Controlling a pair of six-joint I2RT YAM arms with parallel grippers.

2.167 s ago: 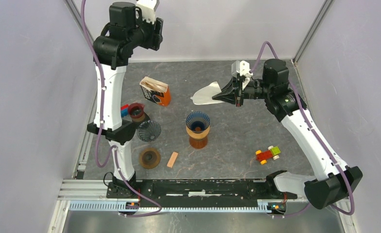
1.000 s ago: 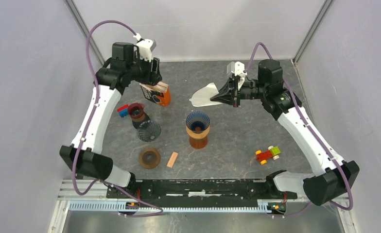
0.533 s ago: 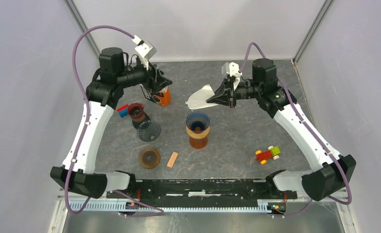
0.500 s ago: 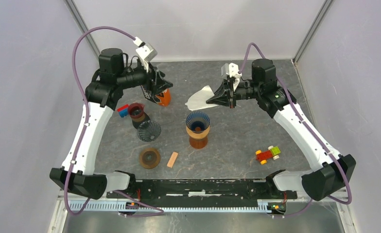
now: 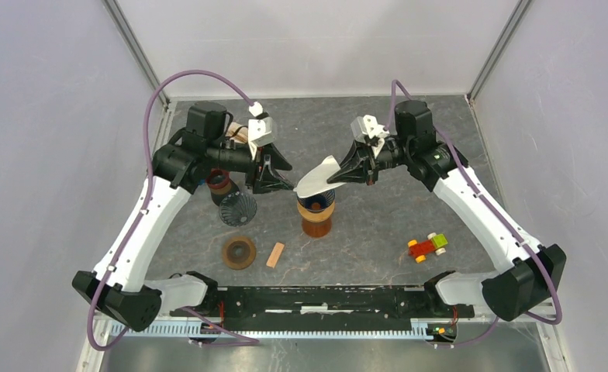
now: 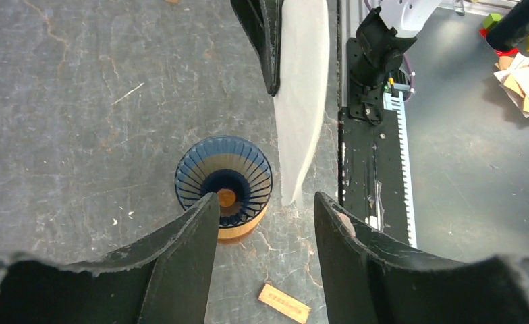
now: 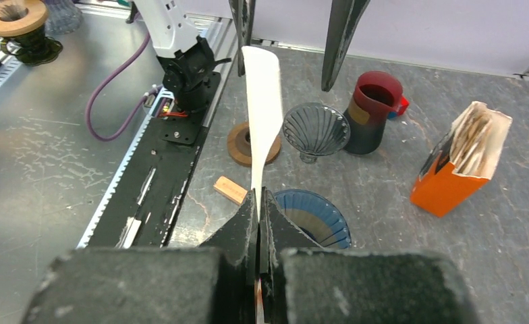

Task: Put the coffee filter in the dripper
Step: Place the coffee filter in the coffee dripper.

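A: Near edge first?

B: Wooden block (image 5: 274, 254) beside a brown ring (image 5: 239, 252), both flat on the table (image 5: 378, 232). Toy car (image 5: 427, 246) off to the right, well apart.

A: The dripper?

B: Dripper (image 5: 316, 208) stands upright mid-table, a dark ribbed cone on an amber base, nothing in it. A ribbed glass cone (image 5: 237, 208) and a dark red mug (image 5: 219, 184) sit to its left.

A: Coffee filter?

B: Coffee filter (image 5: 316, 177) is flat, in the air, its free end over the dripper's rim and not inside.

A: Grippers?

B: Right gripper (image 5: 341, 173) is clamped on the filter's far end. Left gripper (image 5: 284, 180) has its jaws spread, nothing between them, right at the filter's free end. Contact unclear.

A: Farther back?

B: Orange carton (image 7: 461, 162), top open, behind the mug.
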